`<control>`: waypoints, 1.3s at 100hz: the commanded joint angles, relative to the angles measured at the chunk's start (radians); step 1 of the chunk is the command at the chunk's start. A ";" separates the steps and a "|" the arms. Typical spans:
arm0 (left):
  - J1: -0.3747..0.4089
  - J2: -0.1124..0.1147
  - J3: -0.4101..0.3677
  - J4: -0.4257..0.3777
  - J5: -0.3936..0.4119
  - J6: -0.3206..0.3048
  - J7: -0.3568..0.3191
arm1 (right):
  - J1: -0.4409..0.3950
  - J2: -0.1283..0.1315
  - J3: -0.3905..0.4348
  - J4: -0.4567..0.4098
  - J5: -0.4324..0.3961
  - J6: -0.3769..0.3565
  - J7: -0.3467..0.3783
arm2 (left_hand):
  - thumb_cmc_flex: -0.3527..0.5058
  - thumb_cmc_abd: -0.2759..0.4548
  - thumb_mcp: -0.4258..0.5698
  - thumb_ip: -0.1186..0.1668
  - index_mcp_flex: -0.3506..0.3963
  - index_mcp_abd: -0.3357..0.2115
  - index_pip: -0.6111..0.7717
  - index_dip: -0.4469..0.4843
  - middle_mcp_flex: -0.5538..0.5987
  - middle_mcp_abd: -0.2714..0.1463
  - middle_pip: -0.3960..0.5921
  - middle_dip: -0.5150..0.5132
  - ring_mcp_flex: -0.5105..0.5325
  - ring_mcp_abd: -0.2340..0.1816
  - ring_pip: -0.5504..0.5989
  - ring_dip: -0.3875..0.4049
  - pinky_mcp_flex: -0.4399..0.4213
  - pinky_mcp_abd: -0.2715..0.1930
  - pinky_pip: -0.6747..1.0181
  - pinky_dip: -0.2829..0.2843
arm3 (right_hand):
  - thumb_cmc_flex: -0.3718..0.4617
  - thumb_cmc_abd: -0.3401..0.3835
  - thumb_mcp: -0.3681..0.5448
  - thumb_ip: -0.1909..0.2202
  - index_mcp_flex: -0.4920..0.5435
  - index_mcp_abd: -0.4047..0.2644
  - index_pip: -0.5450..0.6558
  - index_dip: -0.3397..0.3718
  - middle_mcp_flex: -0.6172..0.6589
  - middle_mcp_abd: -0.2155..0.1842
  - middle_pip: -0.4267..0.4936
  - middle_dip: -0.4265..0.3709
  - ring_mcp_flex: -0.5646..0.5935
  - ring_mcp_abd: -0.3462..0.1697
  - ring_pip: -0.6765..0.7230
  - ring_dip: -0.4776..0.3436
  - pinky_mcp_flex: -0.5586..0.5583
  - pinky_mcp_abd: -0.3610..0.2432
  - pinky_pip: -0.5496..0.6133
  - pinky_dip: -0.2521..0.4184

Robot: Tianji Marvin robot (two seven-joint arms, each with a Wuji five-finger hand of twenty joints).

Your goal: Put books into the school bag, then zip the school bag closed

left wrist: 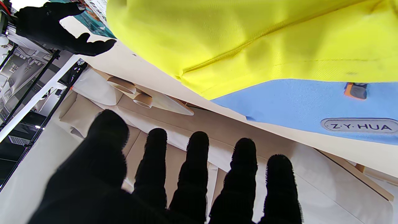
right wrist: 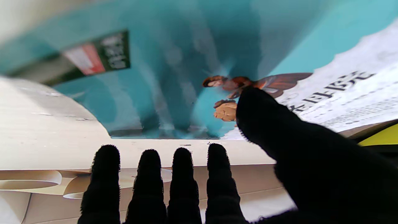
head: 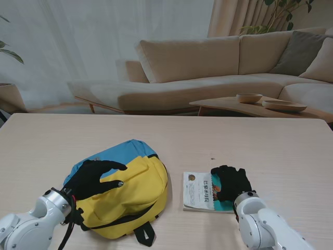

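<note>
Toward seven o'clock on the pale wooden surface [head: 270, 140] lies the school bag [head: 136, 194], yellow with a blue panel, flat on its side, and just beside it at about five o'clock the book [head: 196, 191] with its teal and white cover rests flat, outside the bag. Judging from this, the packing has barely begun: the one book in view is not yet in the bag, I cannot tell whether the bag is unzipped, and the zipping is all still to do. My left hand [head: 93, 178] hovers spread over the top of the bag at its nine o'clock side, fingers apart and gripping nothing that I can see; its wrist view shows the fingers [left wrist: 199, 168] extended with yellow and blue fabric beyond them. My right hand [head: 231, 182] lies over the three o'clock edge of the book, fingers straight and thumb out across the cover in its wrist view, released rather than clamped on it, though contact with the cover is hard to judge. Lifting the book appears to be the step in hand
</note>
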 commanded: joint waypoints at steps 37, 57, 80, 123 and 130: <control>0.015 -0.003 -0.005 -0.012 0.001 -0.010 -0.011 | 0.002 0.017 -0.016 0.018 -0.030 0.000 0.175 | -0.018 0.001 0.043 0.026 -0.035 0.012 0.009 -0.021 -0.017 -0.005 0.008 -0.006 0.001 -0.015 -0.015 -0.007 -0.010 -0.009 -0.033 0.020 | -0.021 -0.236 0.005 -0.047 -0.056 -0.044 -0.608 0.285 -0.033 0.042 -0.357 -0.140 -0.140 0.026 -0.164 -0.094 -0.083 -0.003 -0.083 -0.082; 0.015 -0.002 -0.004 -0.015 0.004 -0.010 -0.016 | 0.014 0.023 -0.026 0.032 -0.009 0.002 0.226 | -0.020 -0.001 0.046 0.025 -0.037 0.013 0.009 -0.022 -0.019 -0.006 0.009 -0.006 0.002 -0.016 -0.014 -0.007 -0.010 -0.009 -0.034 0.021 | -0.024 -0.220 -0.010 -0.043 -0.047 -0.034 -0.637 0.327 -0.025 0.057 -0.170 -0.056 -0.127 0.022 -0.123 -0.072 -0.074 0.010 -0.086 -0.088; 0.015 -0.002 -0.004 -0.016 0.006 -0.012 -0.017 | 0.035 0.021 -0.055 0.070 0.010 0.019 0.196 | -0.020 -0.004 0.051 0.024 -0.037 0.013 0.010 -0.022 -0.019 -0.007 0.010 -0.006 0.003 -0.016 -0.013 -0.008 -0.010 -0.009 -0.034 0.022 | 0.003 -0.248 0.022 -0.042 -0.062 -0.017 -0.399 0.284 -0.019 0.048 0.257 0.084 -0.073 0.013 0.005 -0.002 -0.047 0.024 -0.044 -0.056; 0.012 0.000 -0.002 -0.012 0.014 -0.022 -0.020 | 0.093 0.015 -0.131 0.170 0.041 0.041 0.109 | -0.024 -0.009 0.055 0.023 -0.045 0.013 0.010 -0.023 -0.025 -0.009 0.019 0.002 -0.003 -0.022 -0.016 -0.010 -0.009 -0.011 -0.035 0.023 | 0.138 -0.371 0.125 -0.048 -0.060 0.043 -0.021 0.033 0.095 -0.101 0.656 0.489 -0.012 -0.036 0.464 0.228 0.002 0.032 0.077 0.033; 0.012 0.000 -0.002 -0.012 0.015 -0.023 -0.020 | 0.100 0.013 -0.141 0.184 0.043 0.041 0.093 | -0.024 -0.012 0.057 0.023 -0.047 0.012 0.010 -0.023 -0.029 -0.010 0.020 0.003 -0.008 -0.025 -0.018 -0.011 -0.008 -0.016 -0.037 0.022 | 0.171 -0.375 0.138 -0.043 -0.058 0.031 0.002 0.025 0.118 -0.145 0.684 0.608 -0.004 -0.055 0.585 0.287 0.006 0.034 0.098 0.047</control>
